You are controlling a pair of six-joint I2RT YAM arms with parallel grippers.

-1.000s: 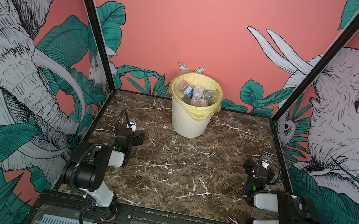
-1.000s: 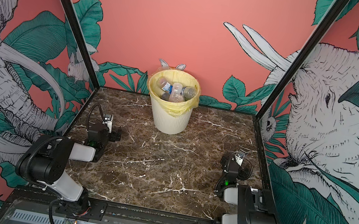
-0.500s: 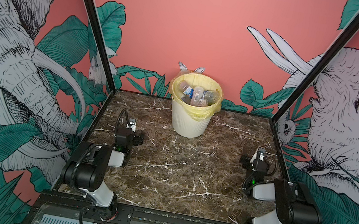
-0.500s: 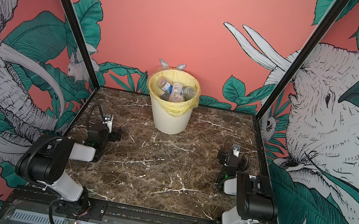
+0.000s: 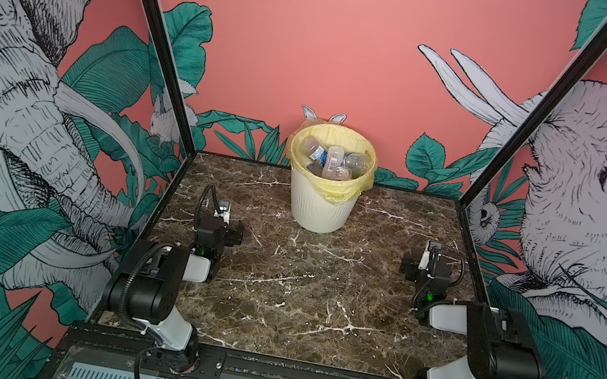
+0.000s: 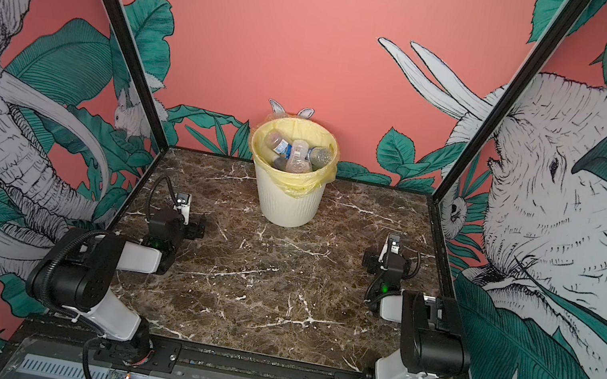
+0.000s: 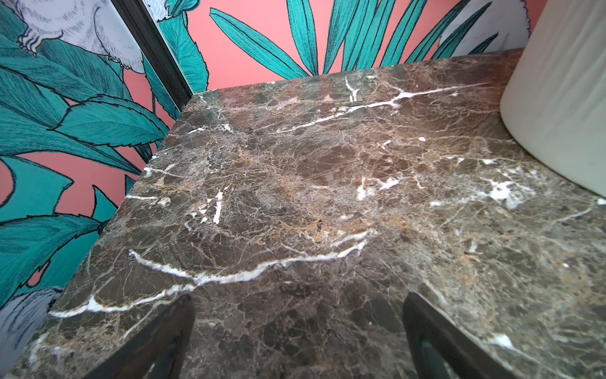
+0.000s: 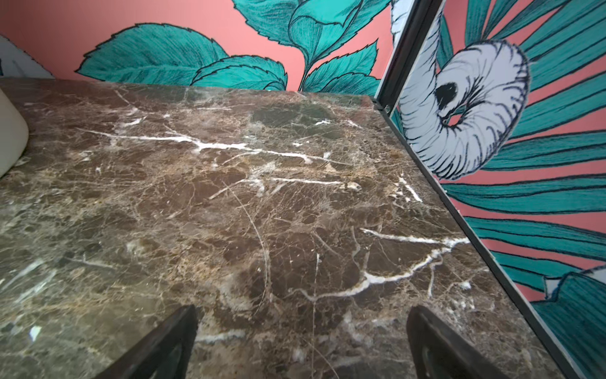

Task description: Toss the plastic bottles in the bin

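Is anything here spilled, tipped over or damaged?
Nothing stands out. The bin stands upright on the table and the plastic bottles lie inside it. The left gripper and right gripper are open and empty.

No readable text: labels (image 5: 319, 155) on the plastic bottles (image 5: 357, 162) (in the bin (image 5: 317, 210)) are too small.

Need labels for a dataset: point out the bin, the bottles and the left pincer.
bin (image 5: 318, 212): in a top view, on its ribbed front wall.
bottles (image 5: 334, 159): in a top view, on the labelled middle one.
left pincer (image 7: 298, 298): left wrist view, midway between its fingertips.
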